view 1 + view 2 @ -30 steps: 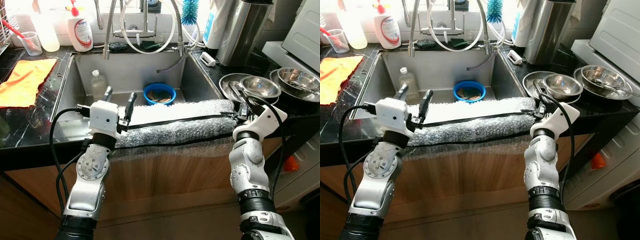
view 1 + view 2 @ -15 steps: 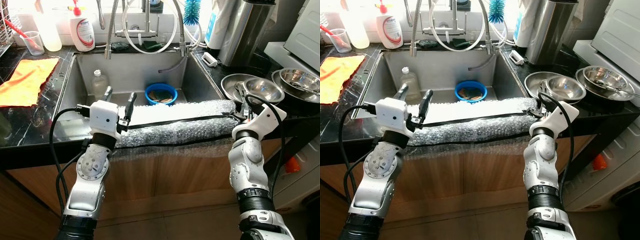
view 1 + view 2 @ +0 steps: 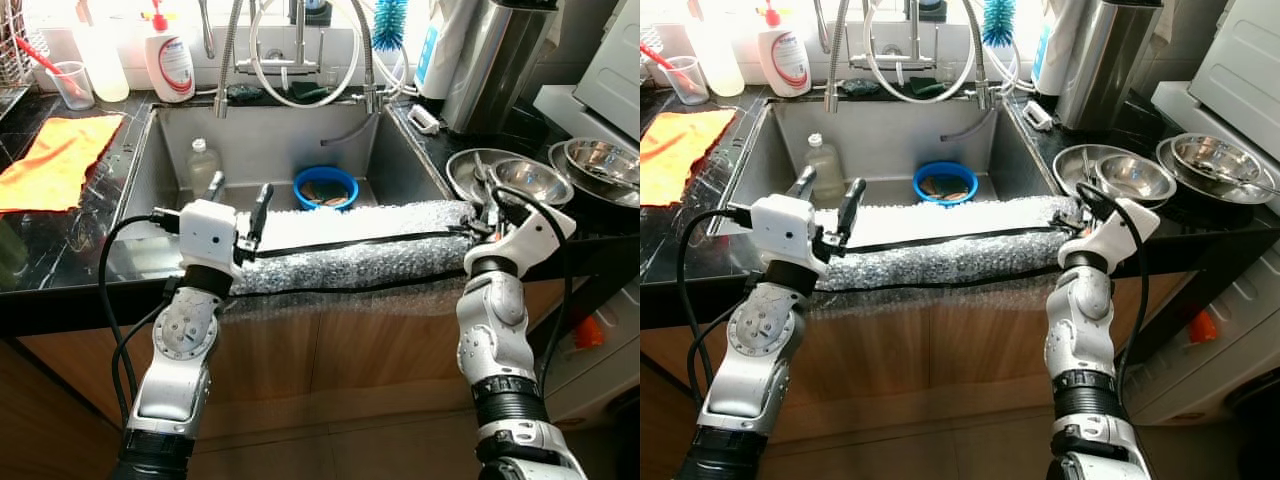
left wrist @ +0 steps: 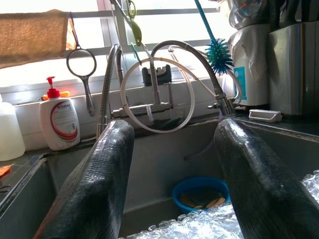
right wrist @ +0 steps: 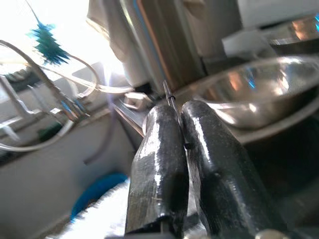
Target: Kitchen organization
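Stretched across the front edge of the steel sink (image 3: 140, 190), a bubble wrap roll (image 3: 350, 250) with a black band spans both arms. Its right end is hidden behind the right gripper (image 3: 482, 205), whose fingers (image 5: 159, 164) press together on something thin and dark, hard to identify. At the roll's other end the left gripper (image 3: 238, 195) stands spread. Behind, a blue bowl (image 3: 323, 187) sits in the basin; metal bowls (image 3: 535, 178) rest on the dark counter (image 3: 60, 250).
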`<state>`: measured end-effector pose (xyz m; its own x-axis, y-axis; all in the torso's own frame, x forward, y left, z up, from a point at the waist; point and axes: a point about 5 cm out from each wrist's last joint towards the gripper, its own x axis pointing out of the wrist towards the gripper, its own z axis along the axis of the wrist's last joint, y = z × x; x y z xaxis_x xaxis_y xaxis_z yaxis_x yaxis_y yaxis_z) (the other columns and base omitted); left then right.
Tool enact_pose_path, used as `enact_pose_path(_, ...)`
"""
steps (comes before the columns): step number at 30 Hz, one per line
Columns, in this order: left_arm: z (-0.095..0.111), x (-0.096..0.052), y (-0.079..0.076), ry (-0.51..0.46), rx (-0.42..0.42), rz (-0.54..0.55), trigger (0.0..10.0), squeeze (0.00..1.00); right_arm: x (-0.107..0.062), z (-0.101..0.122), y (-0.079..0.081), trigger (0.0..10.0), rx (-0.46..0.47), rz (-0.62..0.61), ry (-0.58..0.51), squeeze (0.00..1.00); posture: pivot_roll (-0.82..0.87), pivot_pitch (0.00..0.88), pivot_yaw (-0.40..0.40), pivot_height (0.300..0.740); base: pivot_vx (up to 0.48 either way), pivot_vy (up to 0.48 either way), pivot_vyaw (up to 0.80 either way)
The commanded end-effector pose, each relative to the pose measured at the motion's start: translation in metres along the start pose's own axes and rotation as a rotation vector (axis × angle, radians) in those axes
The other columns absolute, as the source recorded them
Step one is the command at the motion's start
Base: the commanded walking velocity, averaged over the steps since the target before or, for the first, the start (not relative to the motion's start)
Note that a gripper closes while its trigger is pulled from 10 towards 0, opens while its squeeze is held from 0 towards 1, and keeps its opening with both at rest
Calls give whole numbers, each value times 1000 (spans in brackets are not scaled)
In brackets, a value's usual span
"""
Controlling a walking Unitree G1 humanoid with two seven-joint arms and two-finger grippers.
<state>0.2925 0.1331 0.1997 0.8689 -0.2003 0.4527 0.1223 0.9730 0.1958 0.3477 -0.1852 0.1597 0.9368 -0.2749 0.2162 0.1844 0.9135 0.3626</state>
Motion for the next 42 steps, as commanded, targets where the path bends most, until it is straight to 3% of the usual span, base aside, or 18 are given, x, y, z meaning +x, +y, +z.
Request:
enact_pose_path(1,2,4,0,-7,3,0,10000,0,4,16,12,10000,-12,57,-82,0,47,0,-68,740,0,0,0)
enact_pose_path(8,7,10,2,-24,-14,16,10000,0,4,22,25,10000,-19,144,-117,0,47,0,-69,740,0,0,0)
enact_pose_path(13,22,24,13,-49,-98,53,10000,0,2,31,41,10000,71,270,-140,0,42,0,-68,740,0,0,0)
enact_pose_path(16,26,30,15,-42,-245,71,10000,0,-3,29,51,10000,205,369,-89,0,44,0,-71,740,0,0,0)
enact_pose_path(17,27,31,16,-34,-344,84,10000,0,-11,26,61,10000,285,480,-44,0,42,0,-71,740,0,0,0)
enact_pose_path(18,25,31,17,-24,-412,101,10000,0,-16,24,66,10000,298,538,-25,0,42,0,-71,740,0,0,0)
enact_pose_path(19,25,31,17,-24,-412,101,10000,0,-16,24,66,10000,298,538,-25,0,42,0,-71,740,0,0,0)
enact_pose_path(20,22,30,17,-8,-480,112,10000,0,-20,21,69,10000,318,578,-7,0,42,0,-72,740,0,0,0)
enact_pose_path(22,20,30,18,3,-517,112,10000,0,-24,20,71,10000,354,610,10,0,41,0,-73,740,0,0,0)
enact_pose_path(27,11,23,14,50,-679,98,10000,0,-43,14,73,10000,558,727,94,0,31,0,-73,740,0,0,0)
enact_pose_path(32,12,22,7,68,-840,46,10000,0,-56,14,69,10000,765,771,140,0,30,0,-70,740,0,0,0)
enact_pose_path(42,9,9,-2,135,-817,-82,10000,0,-73,5,51,10000,825,791,241,0,32,0,-62,740,0,0,0)
